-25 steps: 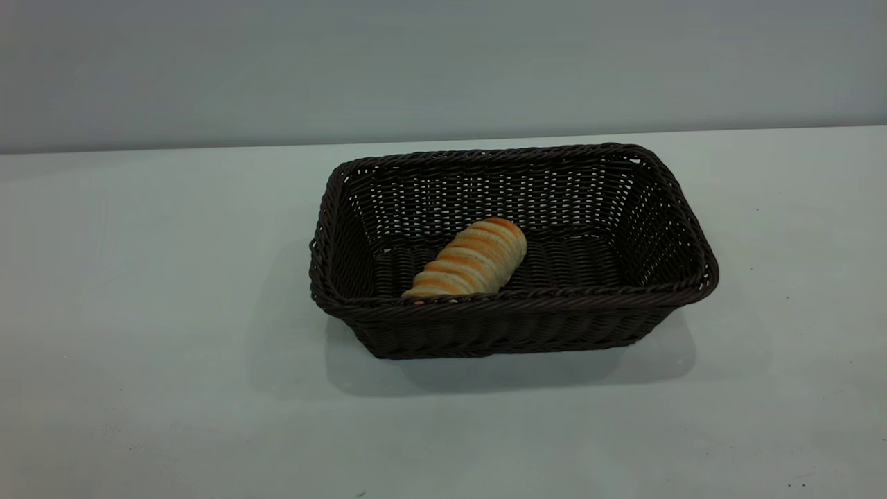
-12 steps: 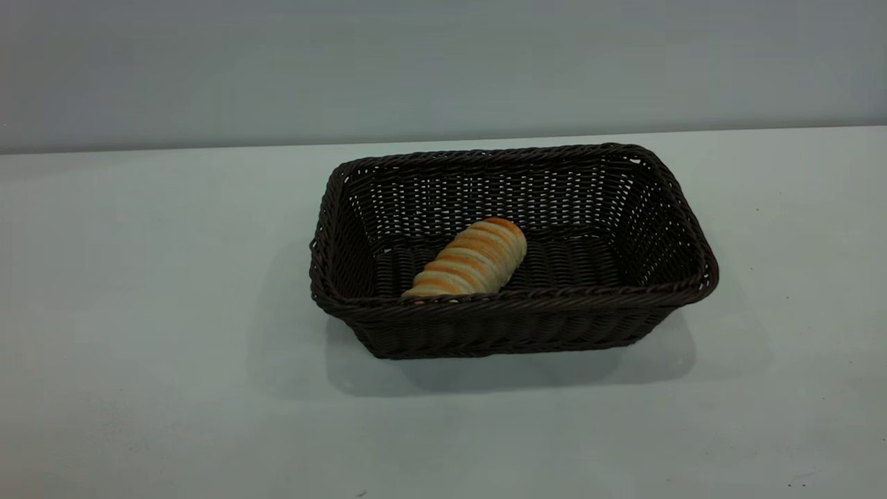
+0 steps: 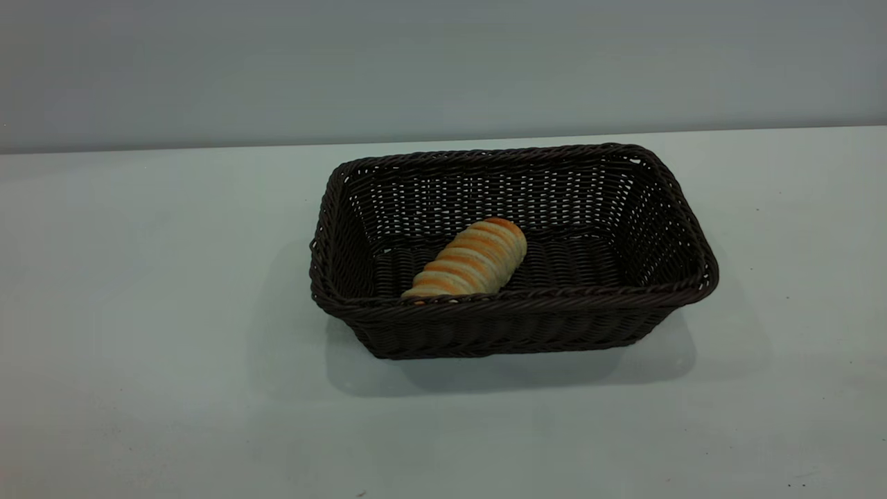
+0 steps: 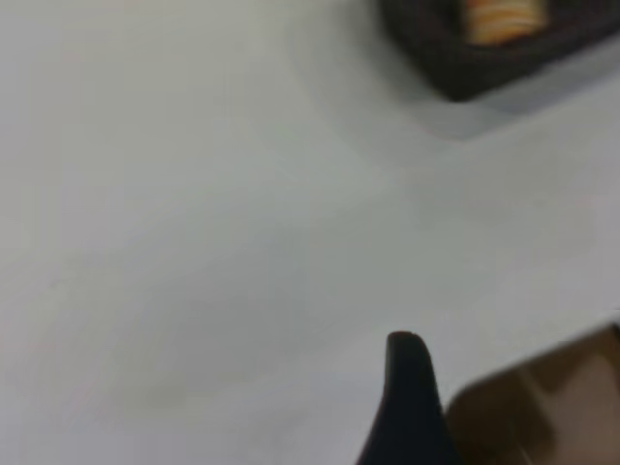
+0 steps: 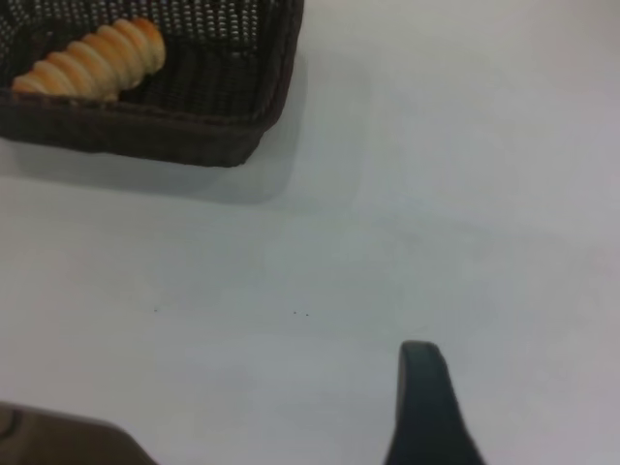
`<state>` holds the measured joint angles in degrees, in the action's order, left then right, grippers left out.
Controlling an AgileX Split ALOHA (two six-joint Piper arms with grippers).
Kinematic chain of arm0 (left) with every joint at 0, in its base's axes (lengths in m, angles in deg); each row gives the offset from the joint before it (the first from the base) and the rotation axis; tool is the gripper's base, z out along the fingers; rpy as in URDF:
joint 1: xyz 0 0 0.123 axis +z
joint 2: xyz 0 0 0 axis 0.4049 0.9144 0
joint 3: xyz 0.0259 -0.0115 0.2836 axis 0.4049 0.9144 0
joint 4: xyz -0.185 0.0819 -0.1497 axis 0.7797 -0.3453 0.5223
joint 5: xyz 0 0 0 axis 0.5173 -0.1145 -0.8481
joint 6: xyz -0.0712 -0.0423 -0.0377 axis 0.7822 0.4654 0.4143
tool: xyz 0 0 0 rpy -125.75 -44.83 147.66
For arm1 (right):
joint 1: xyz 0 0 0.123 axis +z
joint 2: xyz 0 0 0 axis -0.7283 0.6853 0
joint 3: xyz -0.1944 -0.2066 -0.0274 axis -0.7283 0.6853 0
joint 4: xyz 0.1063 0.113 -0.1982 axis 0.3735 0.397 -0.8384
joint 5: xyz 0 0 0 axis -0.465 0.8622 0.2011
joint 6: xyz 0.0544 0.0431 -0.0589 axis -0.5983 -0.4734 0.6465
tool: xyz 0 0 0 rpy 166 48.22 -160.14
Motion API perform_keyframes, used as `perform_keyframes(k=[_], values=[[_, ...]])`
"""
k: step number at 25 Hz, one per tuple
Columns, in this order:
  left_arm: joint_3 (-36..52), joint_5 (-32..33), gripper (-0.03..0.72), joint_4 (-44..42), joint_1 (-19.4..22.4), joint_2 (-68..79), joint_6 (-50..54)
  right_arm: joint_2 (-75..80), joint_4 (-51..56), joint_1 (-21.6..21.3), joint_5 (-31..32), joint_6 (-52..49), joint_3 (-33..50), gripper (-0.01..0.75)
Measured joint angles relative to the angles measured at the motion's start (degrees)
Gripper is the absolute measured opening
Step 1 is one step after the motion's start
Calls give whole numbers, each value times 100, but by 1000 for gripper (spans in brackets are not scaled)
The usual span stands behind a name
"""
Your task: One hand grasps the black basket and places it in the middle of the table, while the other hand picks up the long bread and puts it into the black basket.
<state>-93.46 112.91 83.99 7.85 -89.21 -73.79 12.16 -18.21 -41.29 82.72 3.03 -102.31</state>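
Note:
The black basket (image 3: 513,326) stands on the white table (image 3: 138,312) near its middle. The long bread (image 3: 471,262) lies slantwise inside it, towards its front left, touched by nothing. Neither arm shows in the exterior view. In the left wrist view the left gripper (image 4: 412,407) is a dark shape high over bare table, far from the basket's corner (image 4: 465,73) and the bread (image 4: 502,17). In the right wrist view the right gripper (image 5: 426,412) is also over bare table, well away from the basket (image 5: 194,136) and the bread (image 5: 92,60).
A grey wall (image 3: 443,62) rises behind the table's far edge. A blurred brown shape shows at the edge of the left wrist view (image 4: 542,417) and of the right wrist view (image 5: 58,441). Tiny dark specks dot the tabletop (image 5: 300,312).

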Motion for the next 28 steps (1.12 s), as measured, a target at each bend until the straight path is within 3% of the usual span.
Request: perform_keyframes(k=[3, 5, 13, 28], values=[[0, 11, 592, 0, 931, 0, 0, 0, 6, 0, 0, 0, 0, 500], [0, 11, 592, 0, 1187, 0, 0, 0, 6, 0, 0, 0, 0, 500], [0, 11, 592, 0, 889, 0, 0, 0, 6, 0, 0, 0, 0, 500], [0, 11, 592, 0, 881, 0, 0, 0, 6, 0, 0, 0, 0, 500]])
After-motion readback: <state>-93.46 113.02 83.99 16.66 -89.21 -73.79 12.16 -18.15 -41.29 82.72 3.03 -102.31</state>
